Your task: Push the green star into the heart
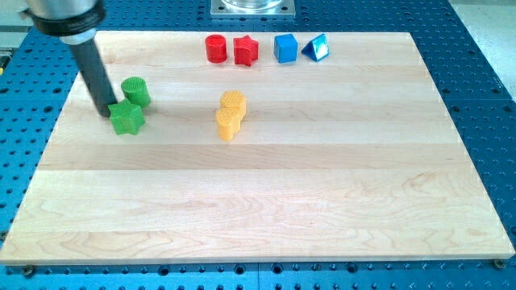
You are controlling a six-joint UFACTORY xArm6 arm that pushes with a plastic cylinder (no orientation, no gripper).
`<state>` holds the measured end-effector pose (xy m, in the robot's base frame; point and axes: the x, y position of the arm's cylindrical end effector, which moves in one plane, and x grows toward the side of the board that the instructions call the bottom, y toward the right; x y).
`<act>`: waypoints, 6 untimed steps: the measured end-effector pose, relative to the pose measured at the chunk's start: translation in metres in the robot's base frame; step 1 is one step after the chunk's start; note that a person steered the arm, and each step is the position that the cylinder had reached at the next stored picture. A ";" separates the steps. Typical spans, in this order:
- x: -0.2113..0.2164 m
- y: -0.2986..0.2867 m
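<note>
Tip [107,113] of the dark rod sits at the view's left side of the bench [258,201], touching or just short of the upper-left edge of the green star [127,118]; contact cannot be confirmed from this view. Rig carries no jaws, only the rod, so there is nothing to report as wide, narrow or holding. Rod leans up toward the view's top left, where its grey mount is cut off by the frame.

Green star lies flat on the wood in the view's left third, upper half of the bench. Green cylinder [136,90] stands just beside it, up and slightly to the view's right, the 2 green blocks close to touching.

Toward the centre, well apart from the star to the view's right, 2 yellow-orange blocks sit touching one another: the lower one [228,124] reads as a heart, the upper one [234,101] has a ridged outline whose shape I cannot make out.

Along the view's top edge runs a row of 4: red cylinder [214,48], red star [246,51] just beside it, then blue block [285,47] and blue triangular block [315,48], each pair near its neighbour.
</note>
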<state>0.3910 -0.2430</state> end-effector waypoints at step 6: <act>0.078 0.120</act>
